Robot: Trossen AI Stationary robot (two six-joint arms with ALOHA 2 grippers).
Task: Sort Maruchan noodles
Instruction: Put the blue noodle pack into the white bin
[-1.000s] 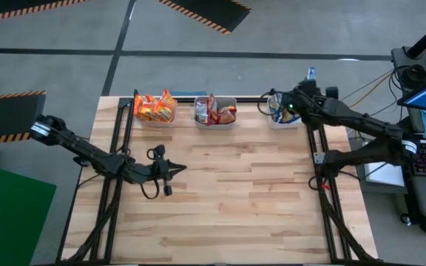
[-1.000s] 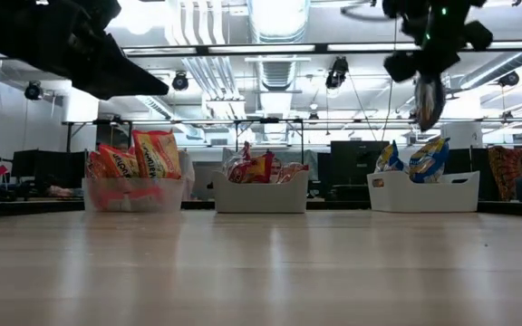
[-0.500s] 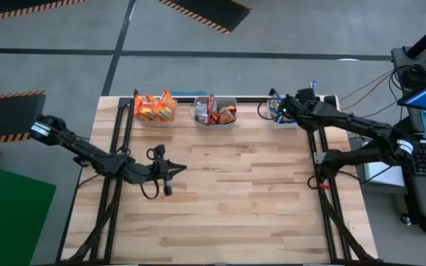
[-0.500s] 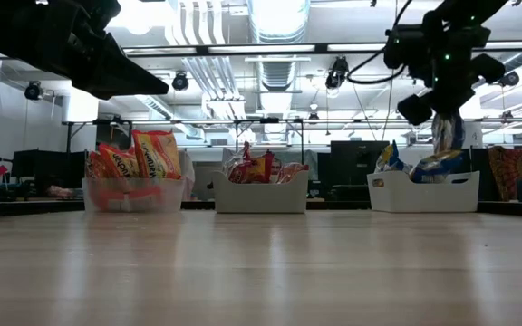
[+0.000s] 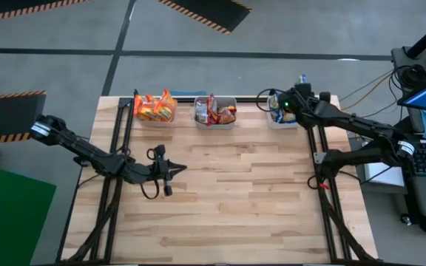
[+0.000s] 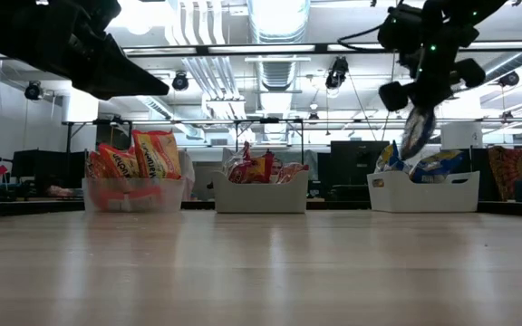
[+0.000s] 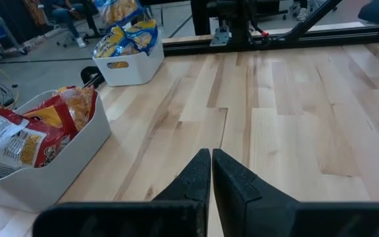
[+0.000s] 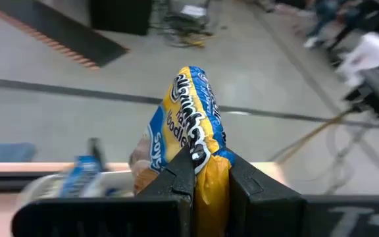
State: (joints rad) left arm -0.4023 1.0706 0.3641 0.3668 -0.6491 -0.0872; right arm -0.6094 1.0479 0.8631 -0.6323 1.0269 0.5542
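Above the far right corner of the table (image 5: 220,199), a blue-and-yellow noodle packet (image 8: 188,125) hangs pinched in the right gripper (image 8: 206,172), over the right bin (image 6: 421,191), which holds at least two more blue-and-yellow packets (image 7: 125,38). Three bins line the far edge: the left bin (image 6: 134,194) with orange packets (image 6: 137,155), the middle bin (image 6: 260,196) with red packets (image 6: 257,167); exact counts are unclear. Left of the table's centre, the left gripper (image 7: 210,172) hovers, fingers pressed together on nothing.
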